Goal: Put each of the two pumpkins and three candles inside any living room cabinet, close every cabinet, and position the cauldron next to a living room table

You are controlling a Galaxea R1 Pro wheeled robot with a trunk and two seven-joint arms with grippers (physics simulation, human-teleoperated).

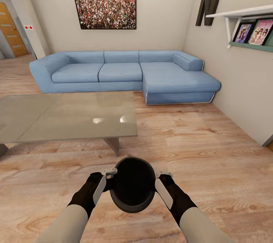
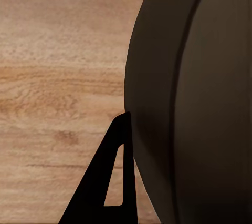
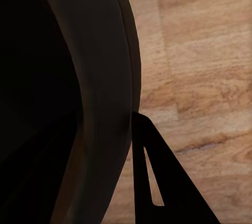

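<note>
Flooring (image 1: 212, 140) of pale wood planks spans the room, with a blue corner sofa (image 1: 125, 72) against the far wall. Nearer stands the table (image 1: 64, 115), low and grey-topped, its long axis running across the head view and its near right corner ahead and slightly to the left of the arms. The cauldron (image 1: 132, 190) hangs between both arms in front of the robot, mouth facing up toward the head camera, clear of the table and separated from it by a strip of bare floor. The coming placement is judged to turn on that gap: the table lies forward and to the left of the pot, so the left arm is the nearer one to it. The left gripper (image 1: 101, 186) bears on the left flank of the pot, the right gripper (image 1: 162, 190) on the right flank, so the load is carried as a two-sided squeeze. In each wrist view one dark finger (image 2: 113, 182) lies against the curved black wall; the second finger of each gripper is hidden, so the width of the jaws of either gripper cannot be determined.
</note>
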